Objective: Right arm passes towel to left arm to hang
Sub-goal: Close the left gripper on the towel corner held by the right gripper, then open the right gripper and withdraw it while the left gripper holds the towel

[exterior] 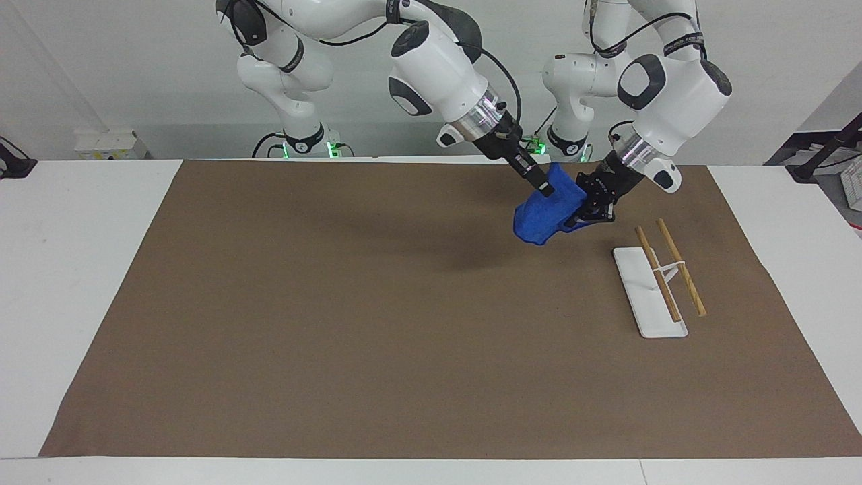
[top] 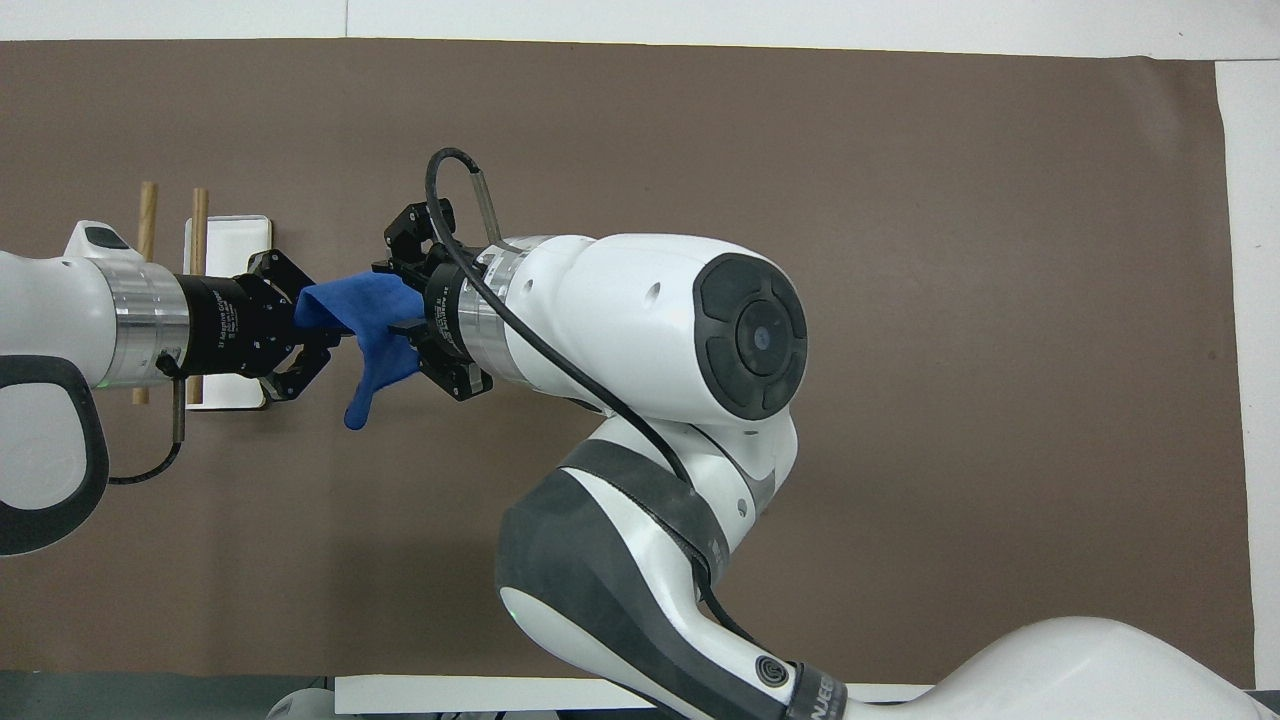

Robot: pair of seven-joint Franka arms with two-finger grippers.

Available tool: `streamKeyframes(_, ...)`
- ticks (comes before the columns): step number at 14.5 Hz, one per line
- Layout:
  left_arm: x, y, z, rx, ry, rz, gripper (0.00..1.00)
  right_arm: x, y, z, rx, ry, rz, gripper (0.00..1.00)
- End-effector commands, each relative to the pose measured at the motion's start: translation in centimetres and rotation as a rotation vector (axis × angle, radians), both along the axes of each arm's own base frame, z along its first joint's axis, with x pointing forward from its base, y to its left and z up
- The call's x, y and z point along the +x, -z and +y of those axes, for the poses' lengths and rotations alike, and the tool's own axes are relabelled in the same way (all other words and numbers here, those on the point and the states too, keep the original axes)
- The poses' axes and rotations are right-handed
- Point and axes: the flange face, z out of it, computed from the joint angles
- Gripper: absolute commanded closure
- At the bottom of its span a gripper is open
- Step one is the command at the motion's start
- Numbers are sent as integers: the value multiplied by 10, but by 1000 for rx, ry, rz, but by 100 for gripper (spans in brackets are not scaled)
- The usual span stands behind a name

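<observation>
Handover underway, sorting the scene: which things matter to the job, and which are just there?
In the job: towel, held up by left gripper as right gripper releases it; rack with two wooden rails.
Just there: brown mat.

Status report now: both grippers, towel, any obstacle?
Left gripper grips and right gripper is releasing the blue towel, mid-air over mat. Rack unobstructed.
</observation>
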Motion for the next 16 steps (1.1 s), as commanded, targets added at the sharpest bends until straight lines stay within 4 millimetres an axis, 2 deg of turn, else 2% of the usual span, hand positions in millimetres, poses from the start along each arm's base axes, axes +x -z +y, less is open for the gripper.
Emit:
streamKeyframes(1, 6, -4, 6, -4, 8, -18, 100, 11, -4, -20, -83, -75, -58, 1)
streamKeyframes(3, 11, -6, 7, 1, 41, -47, 100, 19, -4, -40, -185, -191, -135, 1)
streamKeyframes(5, 13, -6, 16, 21, 148, -109, 100, 29, -2, -65, -288, -319, -240, 1)
streamKeyframes(8, 21, -5, 52, 51, 267, -195, 100, 45, 9, -112, -465, -593, -399, 1)
streamKeyframes(11, 29, -2, 89, 132, 311, -232, 100, 68, 23, -197, -602, -808, -396, 1)
streamKeyframes(12, 32, -3, 107, 170, 312, -258, 100, 69, 27, -220, -634, -884, -382, 1)
streamKeyframes(13, 38, -6, 121, 194, 307, -307, 100, 73, 33, -254, -671, -947, -346, 1)
streamKeyframes(16, 49, -7, 160, 271, 370, -421, 100, 73, 25, -341, -767, -1083, -246, 1)
